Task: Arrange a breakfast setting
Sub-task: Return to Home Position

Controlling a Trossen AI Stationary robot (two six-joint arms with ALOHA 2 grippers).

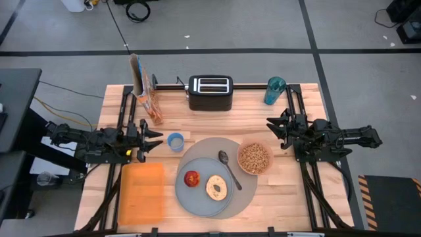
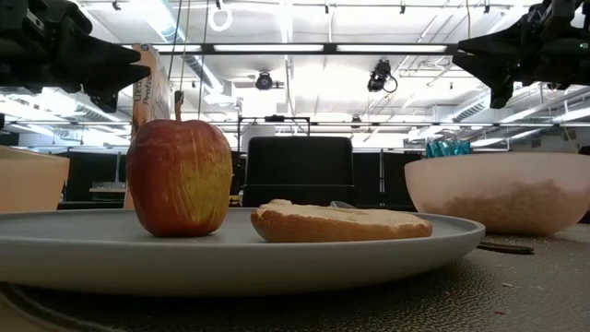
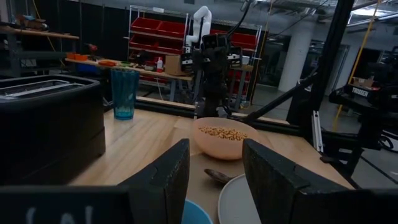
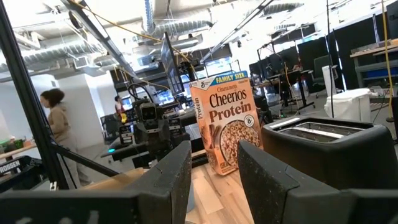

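Note:
The round grey mat (image 1: 247,192) lies at the table's middle front. On it sits the blue-grey plate (image 1: 197,197) with the red apple (image 1: 192,178) and the bagel (image 1: 217,187). The metal spoon (image 1: 229,170) lies on the mat beside the plate. The pink bowl (image 1: 254,158) of cereal rests at the mat's right edge. The small blue cup (image 1: 175,141) stands off the mat's left edge. My left gripper (image 1: 156,139) is open and empty, just left of the cup. My right gripper (image 1: 271,128) is open and empty, above and right of the bowl.
A black toaster (image 1: 210,93) stands at the far middle, a cereal box (image 1: 146,89) at the far left, a teal tumbler (image 1: 275,91) at the far right. An orange tray (image 1: 141,192) lies at the front left. A person (image 4: 55,127) stands in the room beyond.

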